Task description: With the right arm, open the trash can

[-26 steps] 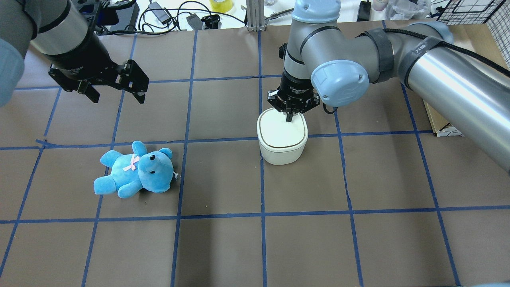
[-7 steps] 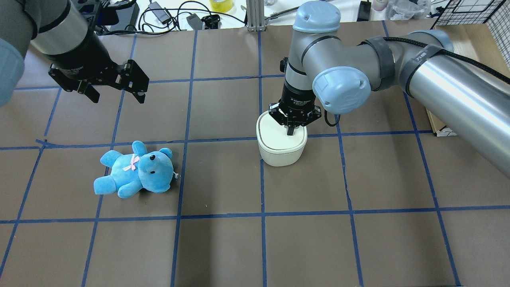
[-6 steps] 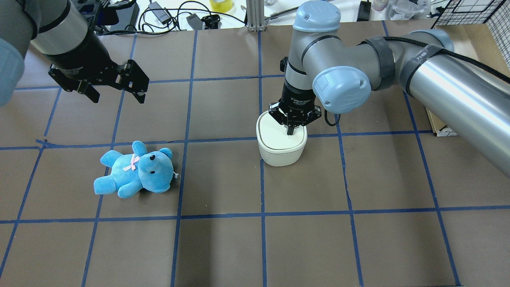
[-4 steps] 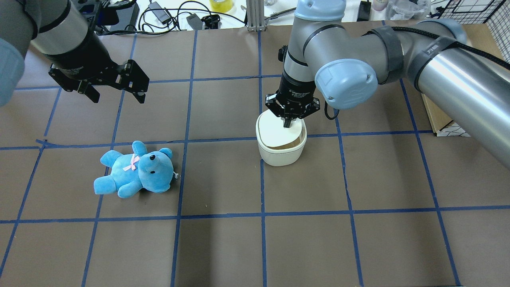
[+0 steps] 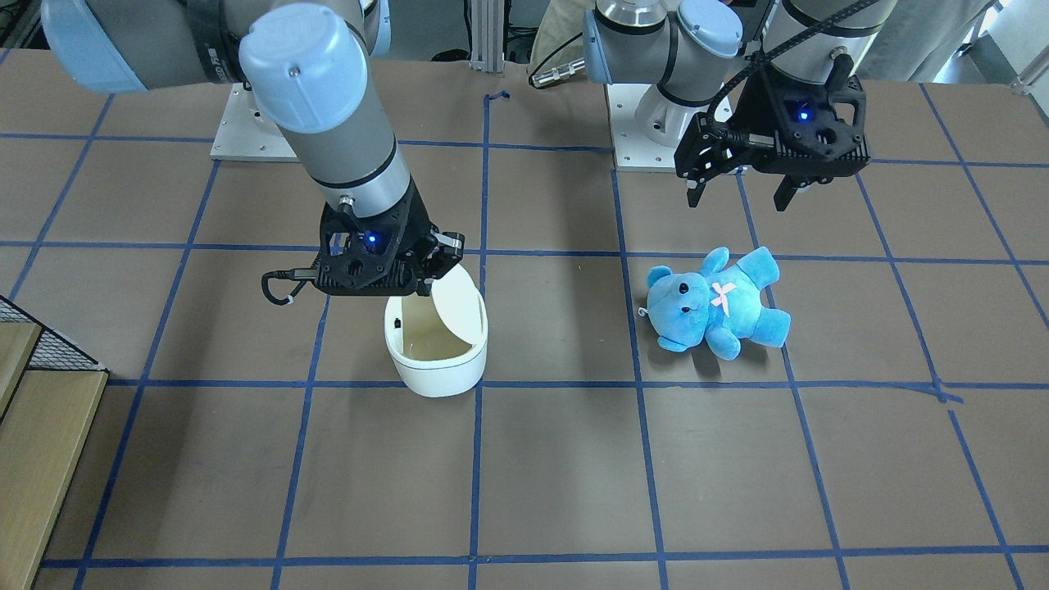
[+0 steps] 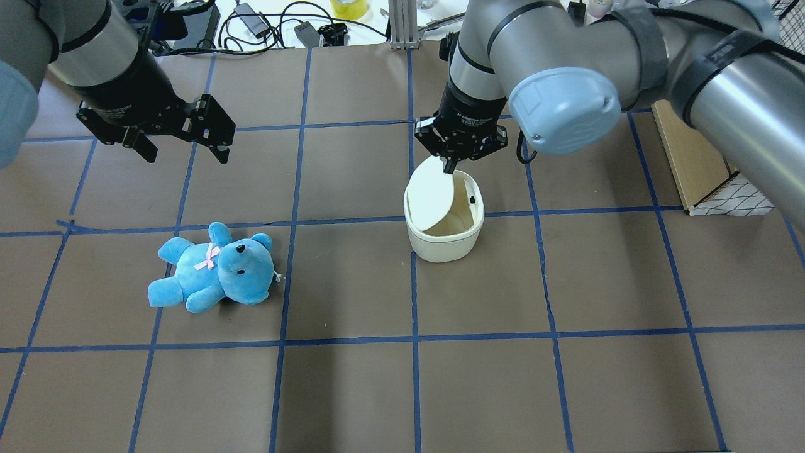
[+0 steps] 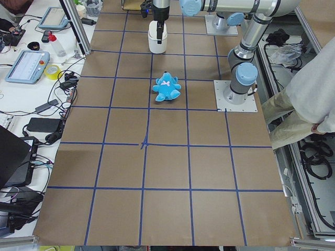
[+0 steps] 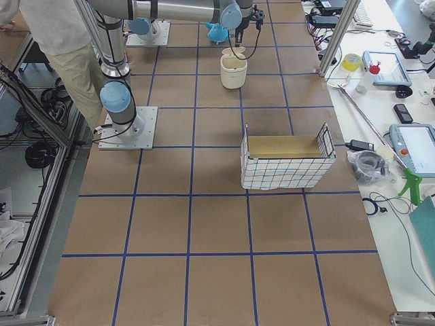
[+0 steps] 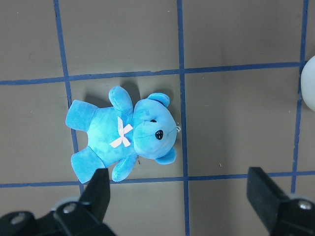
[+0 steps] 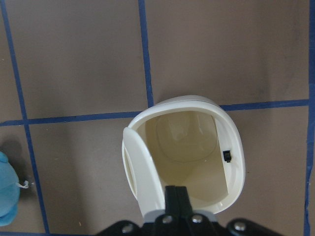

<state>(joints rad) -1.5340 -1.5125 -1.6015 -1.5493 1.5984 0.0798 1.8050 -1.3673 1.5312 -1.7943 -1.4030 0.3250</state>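
The white trash can (image 6: 445, 242) stands mid-table with its lid (image 6: 431, 200) swung up on edge toward the robot's left, so the cream inside shows. It also shows in the front view (image 5: 438, 365) and in the right wrist view (image 10: 231, 172), where the lid (image 10: 145, 182) stands at the left. My right gripper (image 6: 449, 167) is shut and empty, just above the lid's raised edge. It shows in the front view (image 5: 414, 287) and the right wrist view (image 10: 175, 195). My left gripper (image 6: 184, 148) is open and empty, hovering above a blue teddy bear (image 6: 214, 267).
The teddy also shows in the left wrist view (image 9: 123, 135) and the front view (image 5: 717, 303). A wire basket with a wooden liner (image 8: 285, 163) stands to the robot's right of the can. Cables and small items (image 6: 277, 25) line the far table edge.
The lid was flat and shut with the right gripper's tips pressed on it. The lid has swung up open, and the right gripper has risen and moved back. The left arm has not moved.
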